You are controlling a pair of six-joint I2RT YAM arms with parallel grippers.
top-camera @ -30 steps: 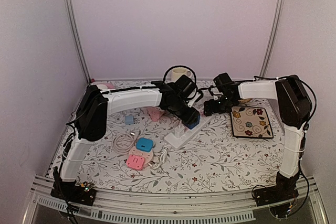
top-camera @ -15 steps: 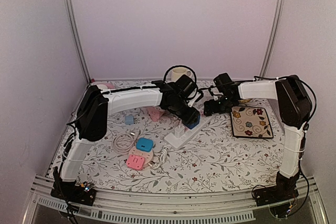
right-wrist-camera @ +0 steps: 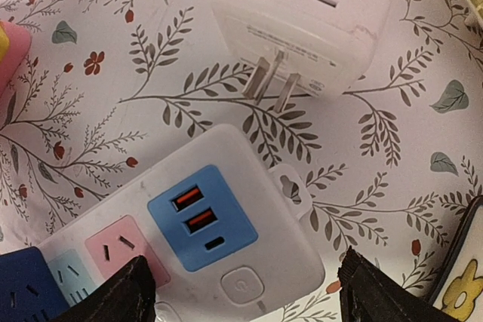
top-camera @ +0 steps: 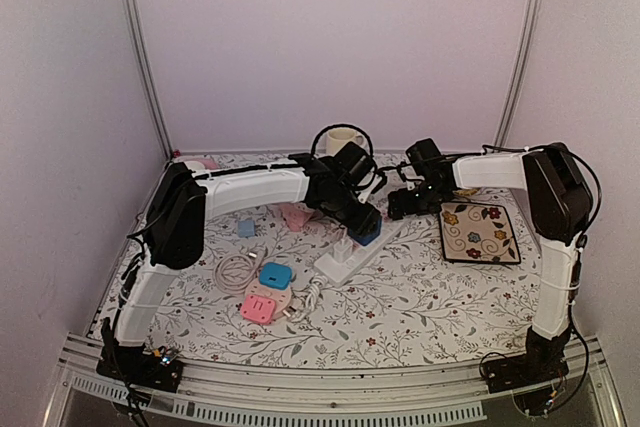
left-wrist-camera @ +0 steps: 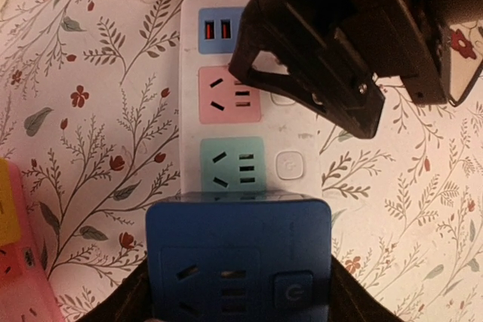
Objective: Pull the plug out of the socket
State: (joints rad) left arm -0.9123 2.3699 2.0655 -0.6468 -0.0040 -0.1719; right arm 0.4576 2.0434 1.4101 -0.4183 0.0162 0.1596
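A white power strip (top-camera: 345, 255) lies on the floral cloth, with pastel sockets and a blue USB panel (right-wrist-camera: 202, 219). A dark blue cube plug (top-camera: 368, 229) sits over its middle past the green socket (left-wrist-camera: 231, 164). My left gripper (left-wrist-camera: 238, 292) is shut on the blue plug (left-wrist-camera: 238, 258), one finger on each side. I cannot tell whether its prongs are in the socket. My right gripper (right-wrist-camera: 241, 299) is open and straddles the USB end of the strip (right-wrist-camera: 226, 224). It also shows in the left wrist view (left-wrist-camera: 332, 43), low over the strip.
A white adapter (right-wrist-camera: 309, 13) lies prongs-out just beyond the strip. A patterned mat (top-camera: 478, 232) is on the right and a mug (top-camera: 338, 139) at the back. Pink and blue adapters (top-camera: 268, 292) and a coiled cable (top-camera: 235, 269) lie front left.
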